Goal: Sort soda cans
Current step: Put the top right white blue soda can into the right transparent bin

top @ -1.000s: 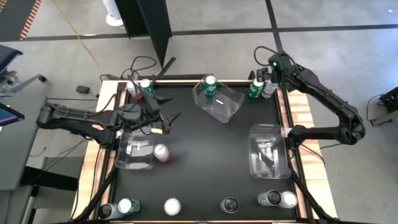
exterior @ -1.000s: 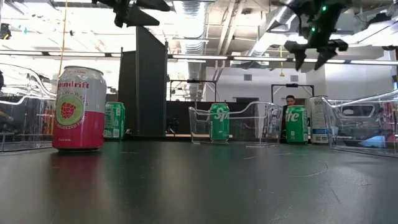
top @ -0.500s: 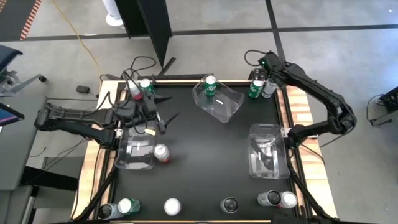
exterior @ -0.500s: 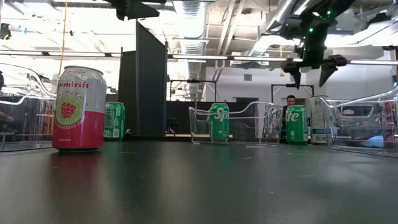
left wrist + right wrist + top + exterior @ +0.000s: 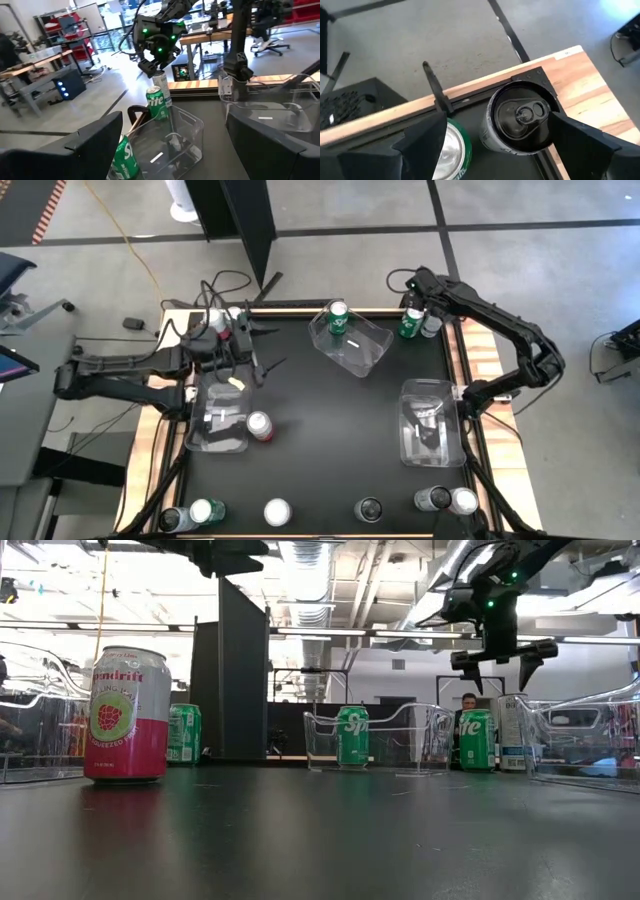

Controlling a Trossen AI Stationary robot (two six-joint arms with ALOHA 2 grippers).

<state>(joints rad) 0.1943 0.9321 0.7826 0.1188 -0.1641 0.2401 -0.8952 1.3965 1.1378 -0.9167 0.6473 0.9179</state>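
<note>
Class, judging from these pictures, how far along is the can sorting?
Done: one green can stands in the far bin. In hand: the open right gripper hovers over the corner cans. Left: the pink can, the near-edge row and others wait.

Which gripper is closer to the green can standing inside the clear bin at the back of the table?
Left. The left gripper sits a short way beside the green can in the bin; the right gripper hangs over the corner cans, slightly farther off.
</note>
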